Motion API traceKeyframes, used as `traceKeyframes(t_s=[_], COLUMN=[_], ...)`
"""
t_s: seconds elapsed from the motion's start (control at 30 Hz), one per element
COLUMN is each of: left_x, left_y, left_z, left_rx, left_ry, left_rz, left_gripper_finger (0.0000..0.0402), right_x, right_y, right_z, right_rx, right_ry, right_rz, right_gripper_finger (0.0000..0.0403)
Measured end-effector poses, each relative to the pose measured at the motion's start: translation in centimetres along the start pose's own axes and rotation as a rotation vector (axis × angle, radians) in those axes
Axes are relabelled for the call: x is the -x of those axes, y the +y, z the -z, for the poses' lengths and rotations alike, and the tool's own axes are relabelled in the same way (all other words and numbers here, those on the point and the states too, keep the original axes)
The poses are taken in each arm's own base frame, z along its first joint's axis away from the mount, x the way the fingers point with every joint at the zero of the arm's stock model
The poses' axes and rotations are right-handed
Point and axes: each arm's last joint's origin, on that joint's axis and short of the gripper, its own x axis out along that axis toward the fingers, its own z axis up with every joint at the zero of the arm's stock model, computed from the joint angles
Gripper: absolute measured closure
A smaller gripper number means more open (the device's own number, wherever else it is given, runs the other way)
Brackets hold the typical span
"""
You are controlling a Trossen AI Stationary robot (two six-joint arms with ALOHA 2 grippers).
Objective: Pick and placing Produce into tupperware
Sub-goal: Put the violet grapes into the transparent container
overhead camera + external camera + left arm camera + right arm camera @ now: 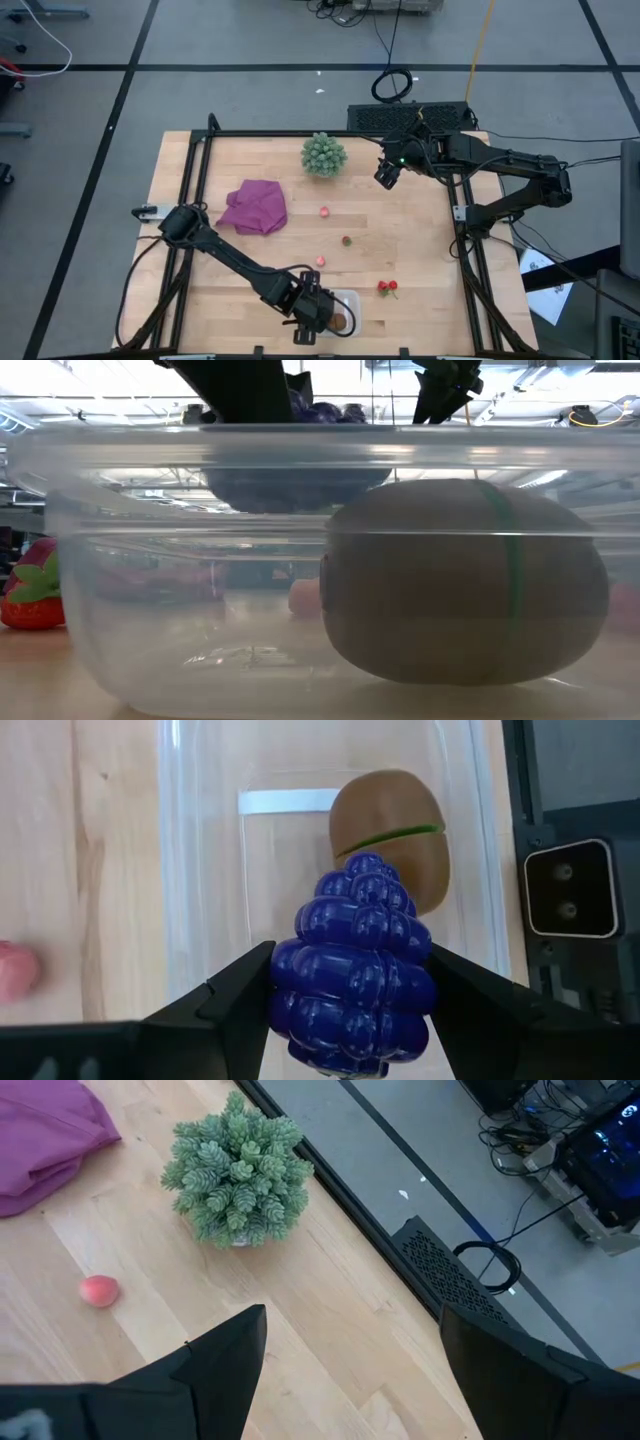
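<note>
The clear tupperware (349, 300) sits near the table's near edge and fills the low view (150, 610). A brown kiwi (390, 835) with a green seam lies on its floor (465, 580). My left gripper (352, 982) hovers over the tub (200, 840), shut on the dark purple grape cluster (355, 960). Loose berries lie on the table: a pink one (324, 211), a red one (347, 240), another pink one (320, 261) and red strawberries (387, 288). My right gripper (388, 172) waits open over the table's far right part. My left gripper pinches the grape cluster by its wide end (290, 990), one finger (235, 995) on each side. The fingers come from above, pointing down. The cluster is lifted clear and hangs with its narrow end (368, 870) pointing down into the tub's open top, beside the kiwi.
A magenta-purple cloth (255, 207) lies left of centre and a pale green bushy ball (324, 154) stands near the far edge, also seen in the right wrist view (238, 1165). A strawberry (30, 585) shows beside the tub. A black frame (195, 180) rims the table.
</note>
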Motion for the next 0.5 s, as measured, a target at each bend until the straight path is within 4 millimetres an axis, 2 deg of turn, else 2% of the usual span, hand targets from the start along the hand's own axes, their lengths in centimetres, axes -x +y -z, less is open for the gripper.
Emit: traceKeyframes(t_s=[0.2,0.5], left_x=[0.0,-1.5], left_y=[0.0,-0.2], left_z=[-0.1,0.2], left_rx=[0.021,0.029], left_ry=[-0.007,0.01], left_rz=[-0.007,0.023], left_gripper_finger=[0.0169,0.0169], right_x=[0.0,0.0], right_y=[0.0,0.0], right_z=[0.0,0.0], right_rx=[0.0,0.001], right_ry=[0.0,0.002], right_rz=[0.0,-0.001], right_gripper_finger=[0.0112,0.0112])
